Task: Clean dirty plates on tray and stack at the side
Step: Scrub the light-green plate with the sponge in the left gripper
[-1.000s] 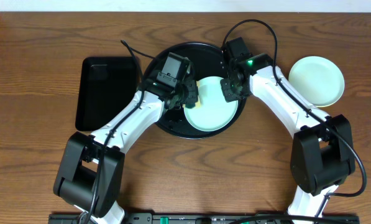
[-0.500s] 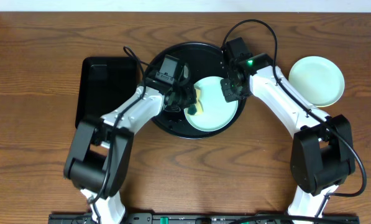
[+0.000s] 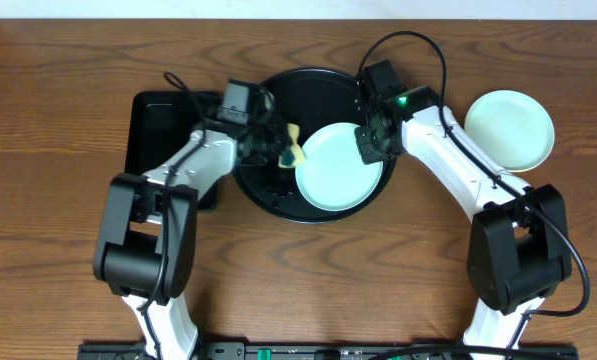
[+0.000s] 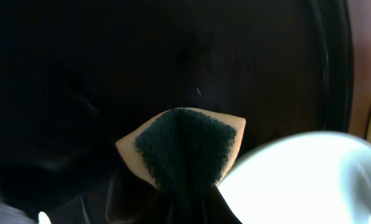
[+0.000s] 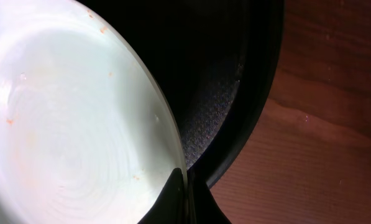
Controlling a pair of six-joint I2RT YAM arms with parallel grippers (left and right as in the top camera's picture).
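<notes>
You can count two plates, two trays and one sponge. The light blue plate [image 3: 336, 170] lies inside the round black tray [image 3: 313, 90], toward the tray's 4 o'clock. Your right hand [image 3: 368, 148] is clamped on this plate's rim at about the plate's 2 o'clock. In the right wrist view the two fingertips [image 5: 184, 198] pinch that rim, and the held edge stands above the tray floor. A few small orange specks show on the plate's face there.

The second plate [image 3: 509, 128], paler, sits on the worktop [image 3: 58, 250] at the tray's 3 o'clock, well apart from it. You cannot tell whether it is one plate or a stack.

Your left hand [image 3: 281, 152] is closed on the sponge [image 3: 292, 153], which is yellow with a dark green scouring face. The sponge is over the tray, just beside the light blue plate's rim at its 10 o'clock. Whether the two touch is not clear.

The rectangular black tray [image 3: 163, 130] lies at the round tray's 9 o'clock, its right side hidden under the left arm. The left wrist view is mostly dark, the fingers there hard to make out, and the plate shows as a white glare.
</notes>
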